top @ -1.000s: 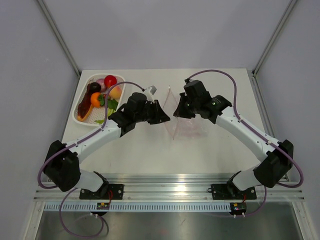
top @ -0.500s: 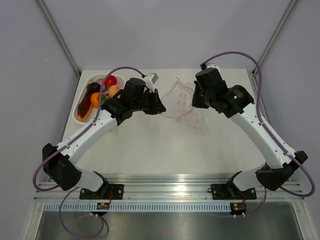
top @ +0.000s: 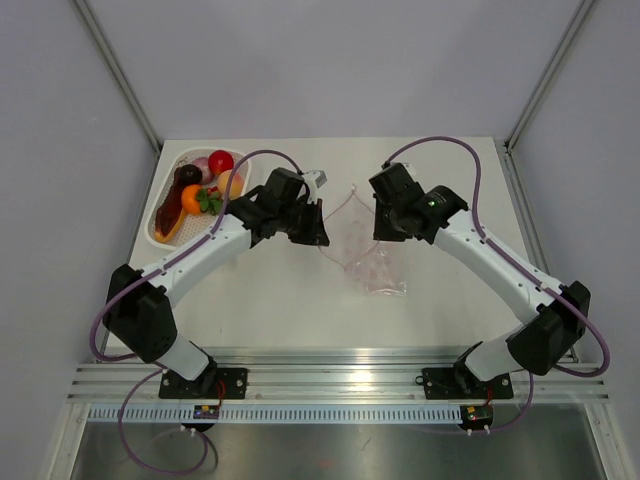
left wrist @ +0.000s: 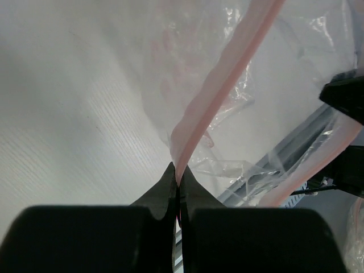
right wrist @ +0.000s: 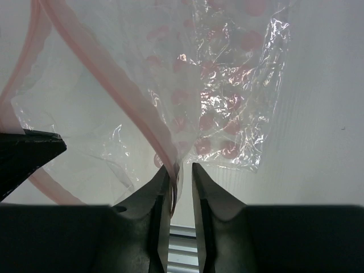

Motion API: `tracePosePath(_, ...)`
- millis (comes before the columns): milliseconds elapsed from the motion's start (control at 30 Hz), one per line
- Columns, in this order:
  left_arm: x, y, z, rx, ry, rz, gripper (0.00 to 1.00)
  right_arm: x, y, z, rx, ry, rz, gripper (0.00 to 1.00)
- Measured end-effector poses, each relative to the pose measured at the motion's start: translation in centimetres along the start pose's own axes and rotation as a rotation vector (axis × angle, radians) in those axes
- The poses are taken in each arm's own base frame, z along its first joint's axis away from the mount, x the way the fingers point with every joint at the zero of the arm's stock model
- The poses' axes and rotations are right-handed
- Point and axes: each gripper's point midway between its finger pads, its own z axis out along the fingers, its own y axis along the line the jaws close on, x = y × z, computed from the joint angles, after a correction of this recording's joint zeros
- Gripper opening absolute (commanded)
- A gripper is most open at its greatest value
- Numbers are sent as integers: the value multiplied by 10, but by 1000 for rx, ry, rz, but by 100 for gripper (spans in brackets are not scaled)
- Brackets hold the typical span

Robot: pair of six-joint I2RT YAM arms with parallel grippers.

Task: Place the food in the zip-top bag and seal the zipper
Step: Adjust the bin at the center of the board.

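The clear zip-top bag (top: 365,255) with pink dots hangs between my two grippers, its lower end resting on the table. My left gripper (left wrist: 178,170) is shut on the pink zipper (left wrist: 227,74) strip at the bag's left edge. My right gripper (right wrist: 181,168) has its jaws slightly apart, and the zipper (right wrist: 114,79) strip lies against its left finger, unpinched. The bag (right wrist: 227,96) spreads out beyond it. From above, the left gripper (top: 318,230) and right gripper (top: 385,228) flank the bag's mouth. The food (top: 195,195) lies in the basket at the far left.
A white slotted basket (top: 160,200) stands at the table's back left, holding a red tomato (top: 221,160), an orange (top: 191,195) and other toy produce. Grey walls and metal posts enclose the table. An aluminium rail runs along the near edge.
The right gripper has dropped down from its raised position and its jaws have parted off the strip. The left gripper closed on the bag's edge. The bag has sagged towards the table.
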Motion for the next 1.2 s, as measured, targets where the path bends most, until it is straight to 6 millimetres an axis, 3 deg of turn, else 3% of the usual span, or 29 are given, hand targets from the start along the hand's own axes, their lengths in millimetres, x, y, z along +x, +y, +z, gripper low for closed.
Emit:
tracePosePath(33,0,-1,0,6,1,3,0,1,2,4,-4,3,4,34)
tracePosePath(100,1,-3,0,23,6,8,0,3,5,8,-20,9,10,34)
tracePosePath(333,11,-6,3,64,33,7,0,2,17,16,-71,-3,43,25)
tracePosePath(467,11,-7,3,71,34,9,0,2,20,19,-82,-7,71,0)
tracePosePath(600,10,-6,2,73,32,9,0,2,22,21,-89,-13,93,0)
tracePosePath(700,7,-1,0,81,29,15,54,1,26,21,-112,-20,108,0)
tracePosePath(733,5,0,-1,92,31,8,68,1,27,21,-118,-22,113,0)
tracePosePath(767,4,2,-3,99,29,9,73,0,28,21,-119,-25,115,0)
tracePosePath(900,-7,20,-13,69,15,-14,74,-2,30,20,-127,-32,128,0)
tracePosePath(1000,-26,45,-34,31,-40,-63,72,-5,32,20,-137,-40,134,0)
tracePosePath(1167,-64,122,-113,-136,-260,-216,73,-7,41,19,-180,-42,136,0)
tracePosePath(1200,-67,133,-126,-171,-293,-237,84,-8,43,19,-192,-42,136,0)
